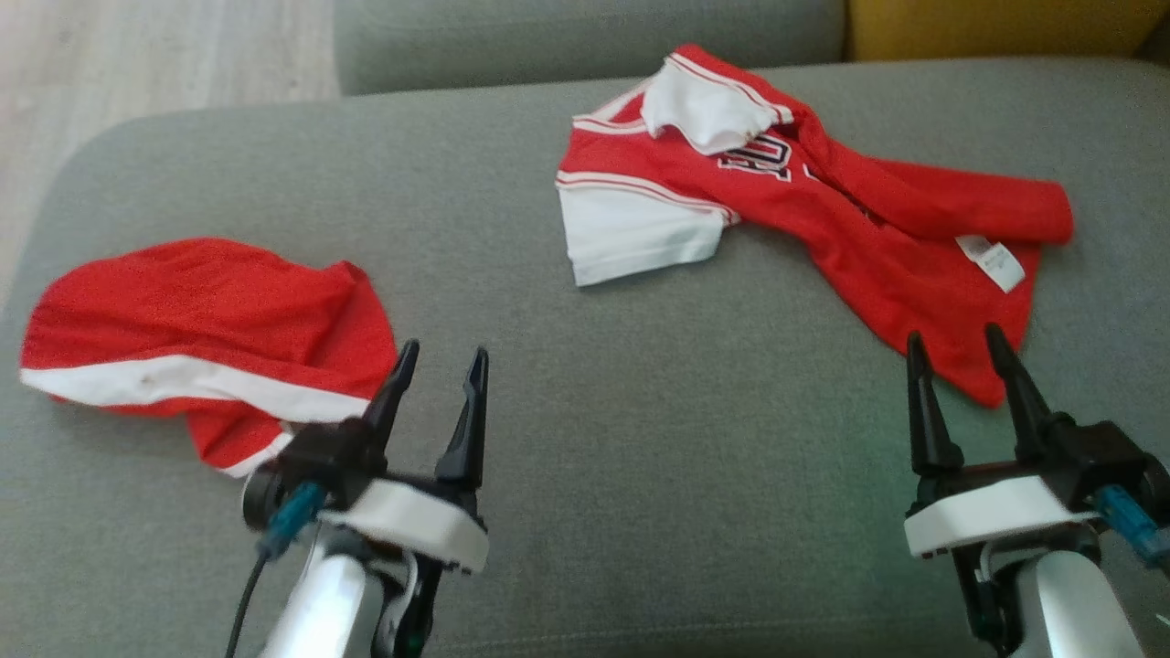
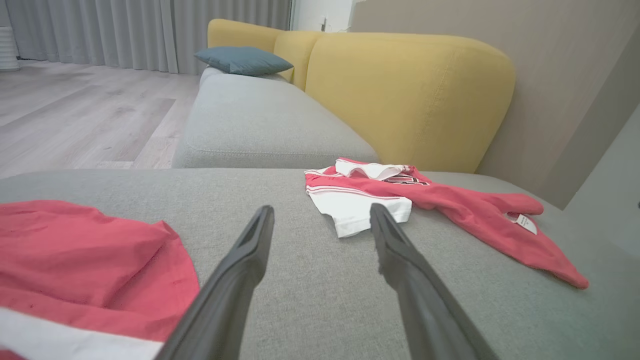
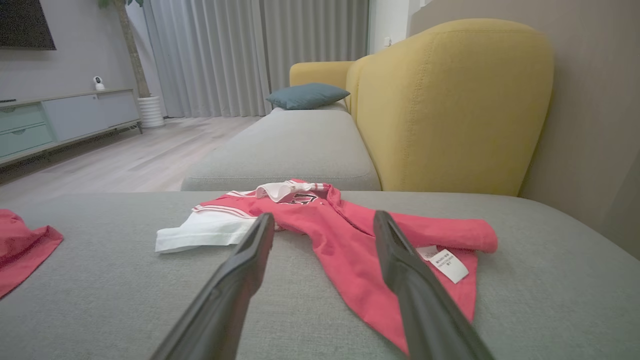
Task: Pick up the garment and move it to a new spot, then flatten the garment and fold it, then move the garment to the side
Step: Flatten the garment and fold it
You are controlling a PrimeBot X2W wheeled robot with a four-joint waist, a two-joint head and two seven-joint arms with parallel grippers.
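Teal cushion (image 2: 243, 60) beyond red jersey (image 2: 450, 210)

Left gripper (image 1: 445, 349) sits at seven o'clock in the head view, right gripper (image 1: 952, 334) at five o'clock. Both point toward twelve, dark fingers (image 1: 468, 420) spread wide, holding nothing.

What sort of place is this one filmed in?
Most likely a home living room: a grey sofa with a yellow backrest and blue cushion, a low cabinet, and floor-length curtains.
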